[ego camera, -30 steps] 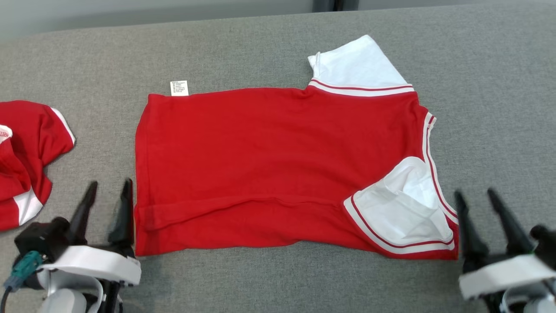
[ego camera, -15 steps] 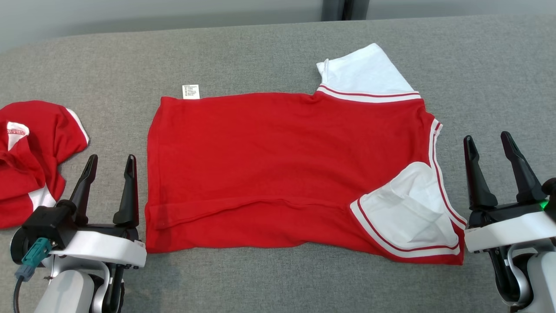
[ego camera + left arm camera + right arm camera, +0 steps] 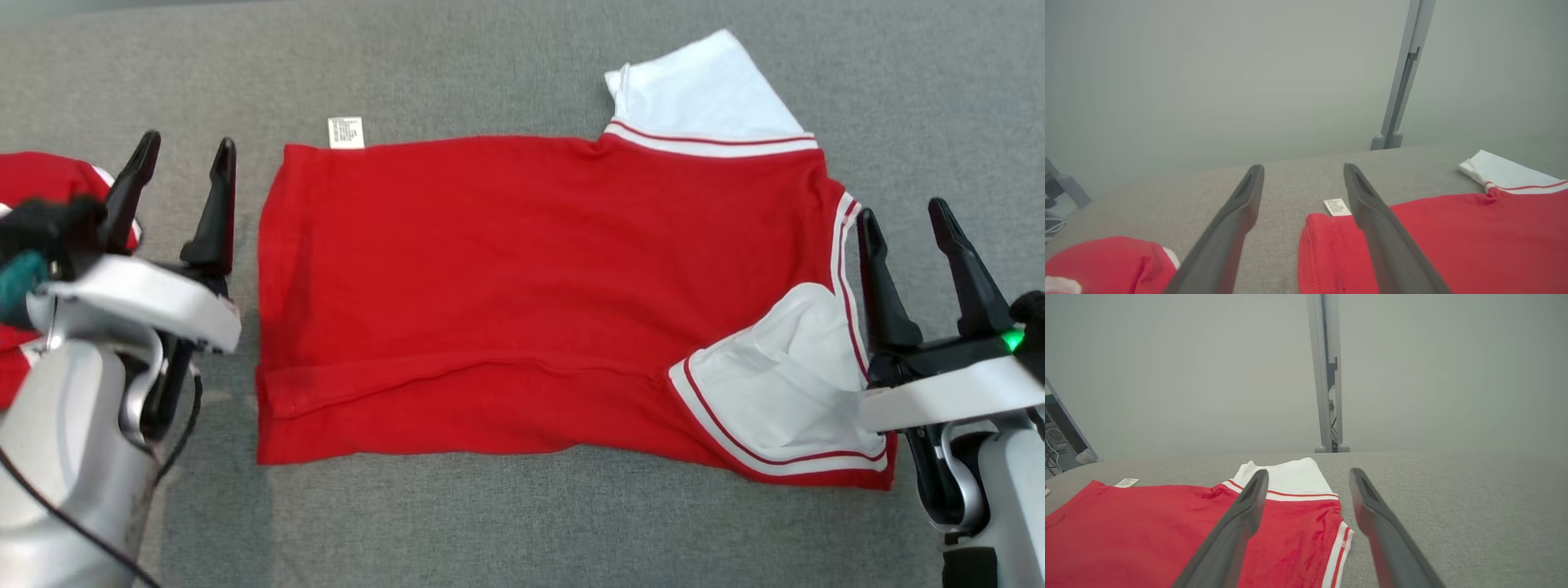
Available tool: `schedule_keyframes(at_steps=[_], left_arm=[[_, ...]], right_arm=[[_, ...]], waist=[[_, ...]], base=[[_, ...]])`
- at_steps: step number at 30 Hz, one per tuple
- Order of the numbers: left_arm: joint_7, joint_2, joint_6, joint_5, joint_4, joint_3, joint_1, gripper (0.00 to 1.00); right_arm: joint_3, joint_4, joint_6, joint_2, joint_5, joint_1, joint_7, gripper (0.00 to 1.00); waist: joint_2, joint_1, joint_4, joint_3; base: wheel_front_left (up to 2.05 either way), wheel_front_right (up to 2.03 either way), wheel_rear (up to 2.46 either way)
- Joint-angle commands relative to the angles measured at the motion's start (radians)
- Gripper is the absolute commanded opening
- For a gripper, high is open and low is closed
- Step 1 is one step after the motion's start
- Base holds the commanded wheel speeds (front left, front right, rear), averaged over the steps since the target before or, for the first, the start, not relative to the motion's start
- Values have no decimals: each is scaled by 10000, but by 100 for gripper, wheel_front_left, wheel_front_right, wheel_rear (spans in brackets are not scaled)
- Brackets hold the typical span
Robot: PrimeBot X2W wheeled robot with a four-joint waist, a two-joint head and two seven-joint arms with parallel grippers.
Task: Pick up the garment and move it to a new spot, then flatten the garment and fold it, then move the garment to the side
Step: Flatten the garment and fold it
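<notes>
One red garment lies spread flat on the grey fabric table, roughly centre, long side running left-right. Its far sleeve, white, sticks out at the far right. The near sleeve, also white w/ red-white trim, is folded in over the red body at the near right. A small white label pokes out at the far-left corner. A shallow fold ridge runs left-right close to the near hem.

The garment sits btw the two grippers, inside neither.

The L gripper is just beside the garment's left edge, toward the far-left corner. Its fingers are spread wide & grip nothing. In the L wrist view bare table & the label show btw them, and the right finger crosses in front of the red edge. Contact w/ cloth: can't tell.

The R gripper is just beside the right edge, by the striped trim & the near sleeve. Its fingers are spread wide too, nothing gripped. Its left finger overlaps the trim in the head view; touching or not, can't tell.

A second red garment lies crumpled at the far left edge, partly hidden behind the L gripper. A grey post stands beyond the table's far edge against a pale wall.
</notes>
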State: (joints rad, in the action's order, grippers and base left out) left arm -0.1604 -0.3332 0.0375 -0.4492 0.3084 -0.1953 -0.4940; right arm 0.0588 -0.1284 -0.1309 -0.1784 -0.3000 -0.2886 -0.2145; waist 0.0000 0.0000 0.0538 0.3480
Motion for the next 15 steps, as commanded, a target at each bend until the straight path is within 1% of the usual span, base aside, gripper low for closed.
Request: schedule_keyframes(at_steps=[1,2,5,8,12,15], left_arm=[[561,-95,318,-210,730,-151,-845,100],[561,-95,318,-210,730,-151,-845,100],[1235,-160,641,-575,1915,-316,-1764,100],[1570,-228,841,-908,2990,-518,-2518,100],[1854,-276,929,-1281,4084,-1002,-3114,100],[2086,-308,933,-1749,4415,-1623,-3345,100]], right_arm=[[108,55,3,-5,20,-286,-7,100],[108,55,3,-5,20,-286,-7,100],[294,15,3,31,19,-533,-72,100],[452,-29,3,63,8,-724,-177,100],[602,-136,3,85,-45,-864,-281,100],[645,-230,3,85,-66,-946,-324,100]], waist=[[0,0,-176,504],[0,0,-176,504],[0,0,-322,901],[0,0,-462,1203],[0,0,-587,1415],[0,0,-648,1455]], base=[[0,0,0],[0,0,0],[0,0,0],[0,0,0],[0,0,0],[0,0,0]])
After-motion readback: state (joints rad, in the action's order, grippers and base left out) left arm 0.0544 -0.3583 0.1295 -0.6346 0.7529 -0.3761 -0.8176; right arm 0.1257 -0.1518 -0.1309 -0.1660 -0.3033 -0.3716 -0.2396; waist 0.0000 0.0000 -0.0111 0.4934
